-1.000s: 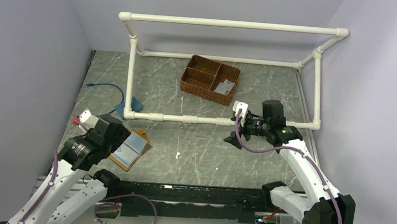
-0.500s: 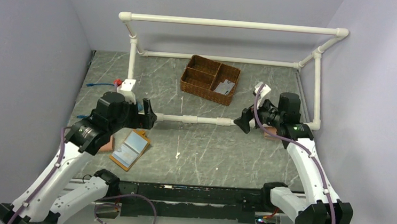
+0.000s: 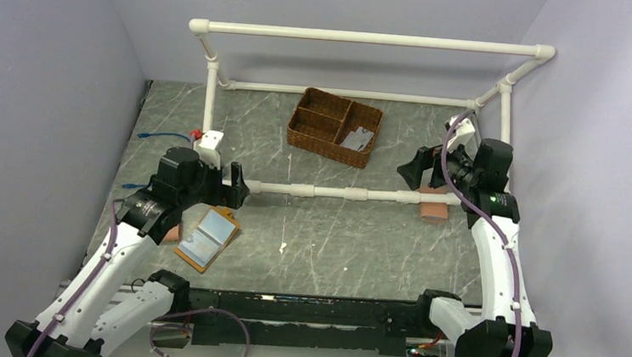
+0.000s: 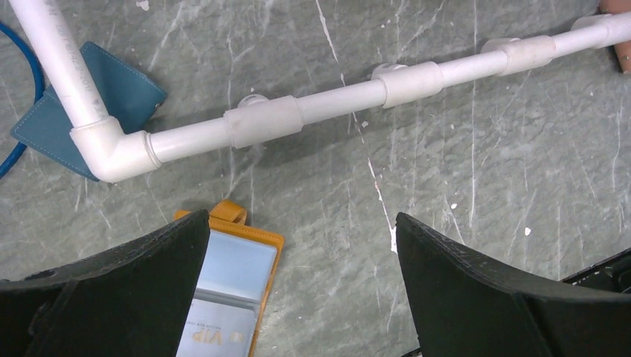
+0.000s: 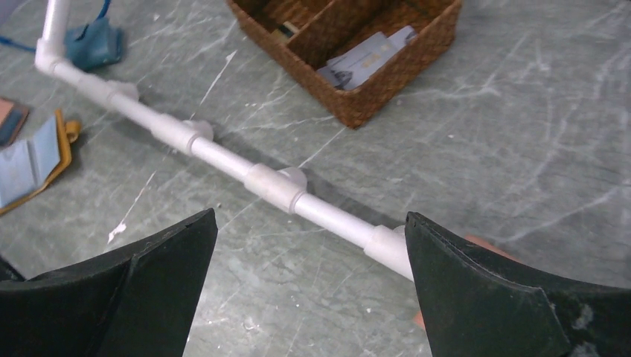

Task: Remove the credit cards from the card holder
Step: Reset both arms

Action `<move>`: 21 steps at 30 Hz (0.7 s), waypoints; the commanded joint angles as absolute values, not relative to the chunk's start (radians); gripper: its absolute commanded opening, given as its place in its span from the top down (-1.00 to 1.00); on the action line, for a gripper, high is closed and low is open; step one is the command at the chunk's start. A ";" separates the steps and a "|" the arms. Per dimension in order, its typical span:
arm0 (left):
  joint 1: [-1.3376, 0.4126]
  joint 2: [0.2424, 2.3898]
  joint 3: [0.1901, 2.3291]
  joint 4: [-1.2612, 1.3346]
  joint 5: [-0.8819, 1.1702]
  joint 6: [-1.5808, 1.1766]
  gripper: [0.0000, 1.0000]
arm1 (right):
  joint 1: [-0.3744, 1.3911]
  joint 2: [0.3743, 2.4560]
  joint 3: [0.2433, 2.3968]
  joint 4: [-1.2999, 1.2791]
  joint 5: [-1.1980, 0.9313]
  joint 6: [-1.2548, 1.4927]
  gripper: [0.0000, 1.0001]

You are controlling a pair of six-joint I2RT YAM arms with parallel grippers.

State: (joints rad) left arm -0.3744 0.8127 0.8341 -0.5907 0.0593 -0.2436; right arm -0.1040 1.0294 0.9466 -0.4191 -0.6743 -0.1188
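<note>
Both pincers empty, jaws wide apart: left gripper (image 4: 301, 219) over the pipe rail (image 3: 312, 191), right gripper (image 3: 411, 167) near the table's (image 3: 333, 248) right edge. Card holder (image 3: 207, 238) lies open near-left, credit cards (image 3: 357, 138) in the basket (image 3: 332, 150). Risk: the VIP-marked card (image 4: 212, 336) looks still slotted, and an unpinned holder would likely slide when pulled.

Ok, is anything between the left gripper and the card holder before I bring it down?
Nothing visible. The card holder lies open on the table beneath the open left gripper, on the near side of the white pipe frame; the pipe runs beyond it, not across the path.
</note>
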 commanded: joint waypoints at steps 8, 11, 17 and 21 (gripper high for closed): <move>-0.277 0.804 0.835 -0.534 0.170 -0.221 -0.99 | -0.173 1.019 0.978 -0.379 -0.649 -0.082 -0.99; -0.273 0.799 0.835 -0.537 0.160 -0.218 -0.99 | -0.176 1.020 0.971 -0.373 -0.652 -0.087 -0.99; -0.268 0.804 0.834 -0.541 0.156 -0.216 -0.99 | -0.178 1.014 0.959 -0.364 -0.650 -0.093 -0.99; -0.267 0.805 0.834 -0.543 0.156 -0.215 -0.99 | -0.182 1.010 0.955 -0.362 -0.646 -0.094 -0.99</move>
